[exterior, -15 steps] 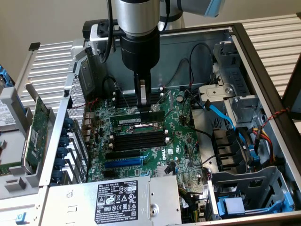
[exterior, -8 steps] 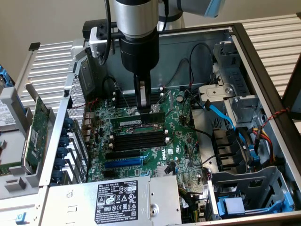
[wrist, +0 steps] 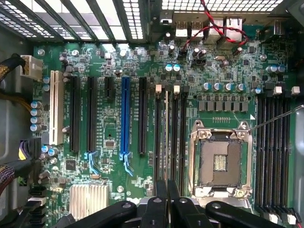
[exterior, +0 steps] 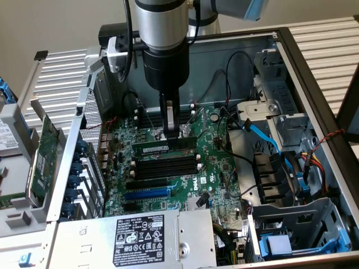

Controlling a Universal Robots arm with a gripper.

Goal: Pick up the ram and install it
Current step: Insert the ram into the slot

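The ram [exterior: 162,145] is a long green stick with a white label. It stands upright on its edge along the near bank of black memory slots [exterior: 165,167], in the open computer case. My gripper [exterior: 170,133] comes straight down onto its top edge, shut on it. In the wrist view the ram [wrist: 166,133] shows edge-on as a thin pale line running from between my fingertips [wrist: 164,194]. It is lined up with a slot between its neighbours [wrist: 175,133]. I cannot tell whether it is seated in the slot. The CPU socket [wrist: 221,161] lies beside this bank.
A second slot bank [wrist: 275,128] lies beyond the socket. A large green expansion card [exterior: 44,154] stands outside the case at the exterior view's left. The power supply [exterior: 140,235] sits in front. A blue cable [exterior: 263,134] and drive cages [exterior: 291,224] fill the exterior view's right.
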